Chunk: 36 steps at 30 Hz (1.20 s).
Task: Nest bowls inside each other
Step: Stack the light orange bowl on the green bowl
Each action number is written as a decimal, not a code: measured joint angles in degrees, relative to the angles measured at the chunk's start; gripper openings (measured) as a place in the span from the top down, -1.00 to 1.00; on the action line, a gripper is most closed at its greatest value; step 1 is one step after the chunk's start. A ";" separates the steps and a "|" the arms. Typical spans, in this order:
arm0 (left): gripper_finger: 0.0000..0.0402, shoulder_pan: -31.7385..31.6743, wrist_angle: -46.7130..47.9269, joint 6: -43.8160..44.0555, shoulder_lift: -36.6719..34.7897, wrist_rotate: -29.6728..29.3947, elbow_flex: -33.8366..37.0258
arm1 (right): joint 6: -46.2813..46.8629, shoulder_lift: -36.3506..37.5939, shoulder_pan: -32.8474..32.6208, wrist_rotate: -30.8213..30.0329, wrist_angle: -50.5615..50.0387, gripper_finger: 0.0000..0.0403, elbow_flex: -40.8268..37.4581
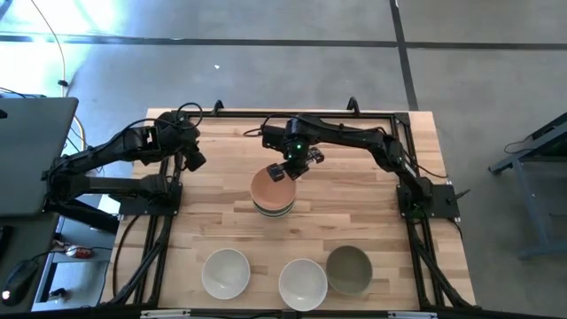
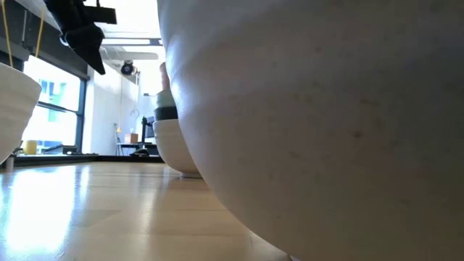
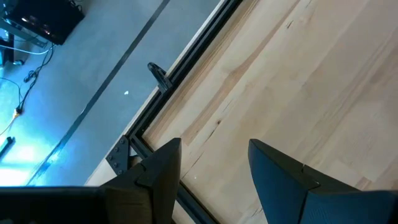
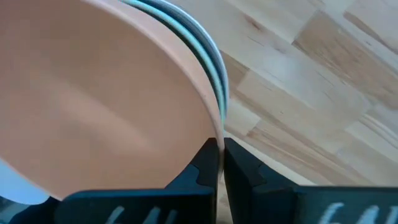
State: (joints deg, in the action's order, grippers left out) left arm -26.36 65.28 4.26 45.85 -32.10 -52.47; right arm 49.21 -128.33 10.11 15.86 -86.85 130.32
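A stack of nested bowls (image 1: pixel 273 197) stands at the table's middle, with the peach-orange bowl (image 1: pixel 269 188) on top; under it the right wrist view shows pale mint and white rims (image 4: pixel 214 59). My right gripper (image 1: pixel 286 170) is shut on the peach bowl at its far side. My left gripper (image 1: pixel 194 160) is open and empty above the bare table at the far left. Two white bowls (image 1: pixel 226 272) (image 1: pixel 303 283) and an olive-grey bowl (image 1: pixel 349 268) stand upright along the near edge. My right gripper pinches the peach-orange bowl's rim (image 4: pixel 217 132) at its far side, one finger inside the bowl and one outside. The fingers come from above and from the far side, slanting down. The bowl sits in the stack, over the mint rim; whether it rests fully I cannot tell.
A black frame (image 1: pixel 310 115) runs round the table's far and side edges. In the low view a white bowl (image 2: pixel 326 109) fills most of the picture and hides most of the stack (image 2: pixel 168 134). Bare wood lies between the stack and the near bowls.
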 joint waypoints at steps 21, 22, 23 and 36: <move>0.12 0.01 -0.35 0.23 -0.16 2.19 0.00 | -1.77 -4.04 -1.52 0.42 -1.00 1.00 0.09; 0.12 0.01 -0.37 0.23 -0.16 2.43 0.00 | -2.16 -4.21 -1.57 0.90 -0.90 1.00 0.09; 0.12 0.01 -0.35 0.23 -0.16 2.65 0.00 | -2.63 -4.26 -1.67 1.18 -0.74 1.00 0.09; 0.12 0.01 -0.35 0.20 -0.16 3.19 0.00 | -3.79 -4.09 -1.39 1.25 -1.25 0.42 4.02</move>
State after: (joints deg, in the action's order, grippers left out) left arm -26.35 64.93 4.47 45.69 -28.91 -52.47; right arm 45.43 -132.42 8.72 17.10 -88.10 134.34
